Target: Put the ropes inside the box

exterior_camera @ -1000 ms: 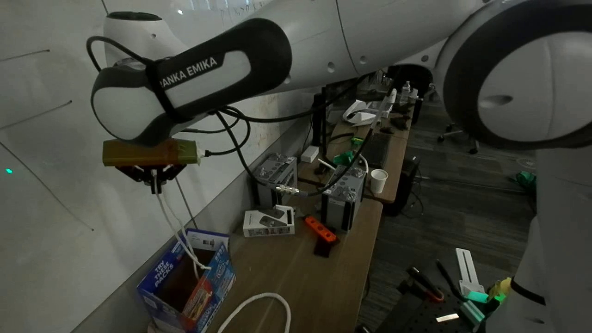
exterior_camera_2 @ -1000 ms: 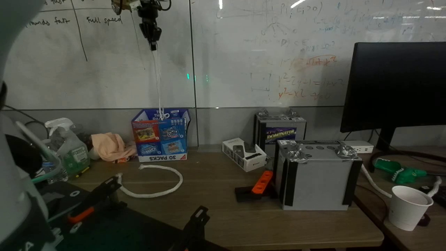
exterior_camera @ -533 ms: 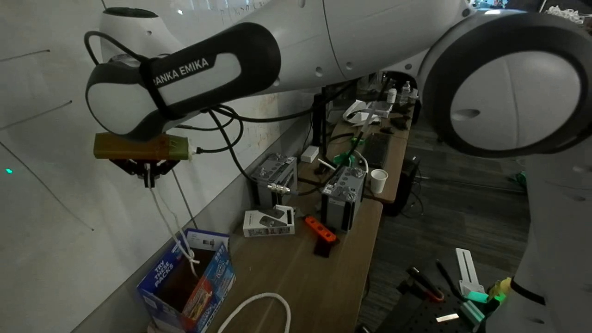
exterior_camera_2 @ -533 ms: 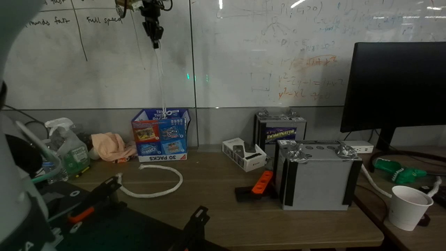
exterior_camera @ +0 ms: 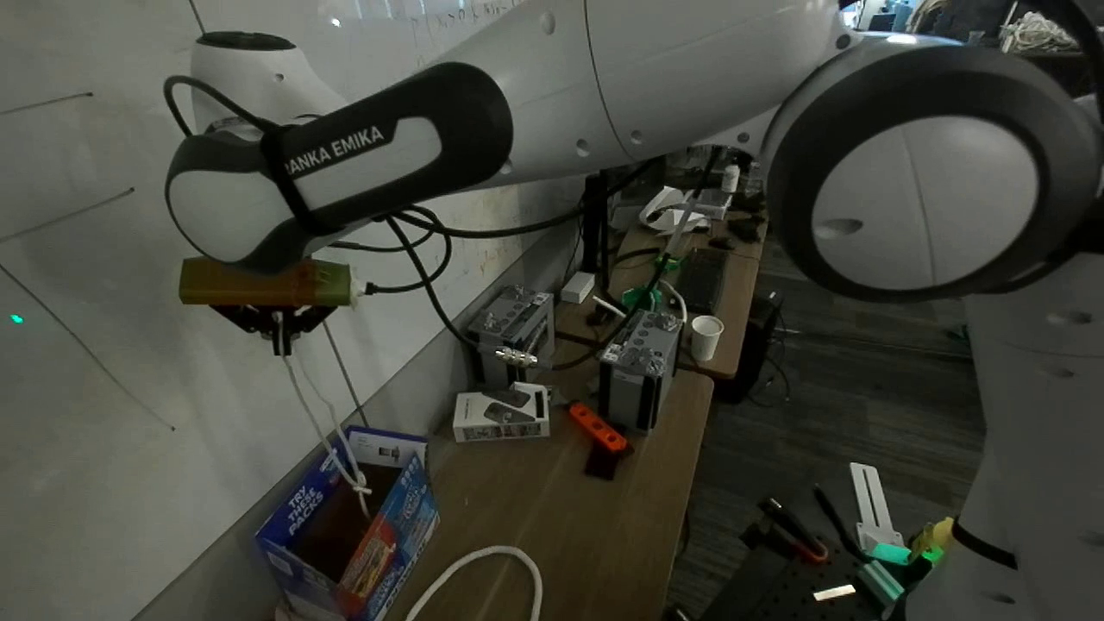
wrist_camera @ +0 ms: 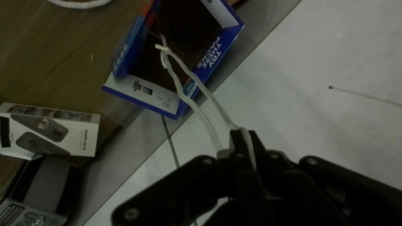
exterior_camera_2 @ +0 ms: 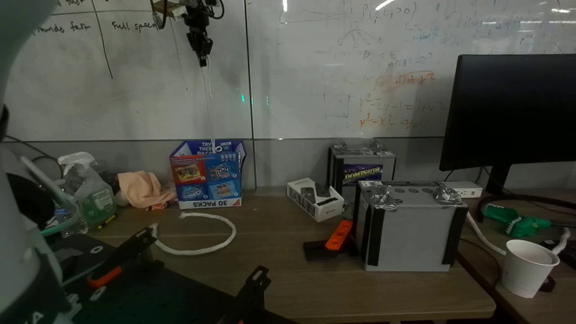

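Observation:
My gripper [exterior_camera: 282,347] is shut on a cream-white rope [exterior_camera: 304,404], high above the box. It also shows in an exterior view [exterior_camera_2: 203,64] and in the wrist view [wrist_camera: 243,133]. Two strands of the rope [wrist_camera: 216,102] hang from the fingertips to a knot [wrist_camera: 164,48] over the box opening. The rope's lower end goes down into the box, where it is partly hidden. The blue printed box [exterior_camera_2: 207,180] stands open-topped against the wall; it also shows in the wrist view [wrist_camera: 205,62]. Another white rope [exterior_camera_2: 193,253] lies curved on the table in front of the box.
A white product box [exterior_camera_2: 315,198], an orange tool [exterior_camera_2: 339,235] and grey metal cases [exterior_camera_2: 409,234] stand to the box's right in an exterior view. A peach cloth [exterior_camera_2: 145,189] and a spray bottle [exterior_camera_2: 92,189] stand to its left. The whiteboard [exterior_camera: 103,362] is close behind the gripper.
My gripper has shifted slightly, rising and then dipping a little, with the rope still held. The knotted end has swung from over the box's front wall to inside the opening.

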{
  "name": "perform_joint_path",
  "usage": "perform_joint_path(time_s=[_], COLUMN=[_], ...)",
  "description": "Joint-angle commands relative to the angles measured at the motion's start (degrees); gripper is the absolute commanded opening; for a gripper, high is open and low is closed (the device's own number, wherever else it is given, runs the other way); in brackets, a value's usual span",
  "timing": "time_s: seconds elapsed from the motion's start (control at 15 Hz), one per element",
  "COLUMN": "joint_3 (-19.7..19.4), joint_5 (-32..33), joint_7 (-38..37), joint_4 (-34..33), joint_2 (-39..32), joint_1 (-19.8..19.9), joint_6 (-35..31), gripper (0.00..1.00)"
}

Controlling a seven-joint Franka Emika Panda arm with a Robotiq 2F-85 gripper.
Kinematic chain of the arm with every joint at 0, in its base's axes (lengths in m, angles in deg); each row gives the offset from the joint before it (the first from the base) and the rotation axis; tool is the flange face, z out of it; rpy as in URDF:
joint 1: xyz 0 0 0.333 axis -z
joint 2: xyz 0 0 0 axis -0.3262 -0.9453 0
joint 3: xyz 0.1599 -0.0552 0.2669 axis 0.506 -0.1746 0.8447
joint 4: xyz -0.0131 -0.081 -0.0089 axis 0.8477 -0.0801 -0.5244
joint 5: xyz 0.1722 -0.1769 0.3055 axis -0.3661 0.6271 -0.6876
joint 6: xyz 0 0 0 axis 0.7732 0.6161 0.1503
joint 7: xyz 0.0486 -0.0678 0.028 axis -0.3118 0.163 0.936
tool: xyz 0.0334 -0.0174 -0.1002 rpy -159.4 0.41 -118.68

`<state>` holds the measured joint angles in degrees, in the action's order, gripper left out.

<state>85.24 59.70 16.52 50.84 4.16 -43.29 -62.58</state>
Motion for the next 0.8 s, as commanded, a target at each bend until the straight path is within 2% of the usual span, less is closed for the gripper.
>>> perform_joint_path(time_s=[0.0,0.33,0.53,0.6,0.73], joint_3=[-0.1,0.2,1.0,1.3,1.9], joint_5=[0.2,-0.6,-1.6,-2.0,-2.8], joint_7=[-0.9,0.2,3.3,4.7,7.7], joint_4=[-2.0,0.1,3.4,5.3,10.9], joint_2=[-1.1,0.0,2.0,3.3,6.4], joint_1=[-0.3,0.4,1.6,2.0,3.0], joint_6=[1.0,1.4,6.2,8.3,11.2], gripper=[0.34,0.72,0.94,0.99,1.00])
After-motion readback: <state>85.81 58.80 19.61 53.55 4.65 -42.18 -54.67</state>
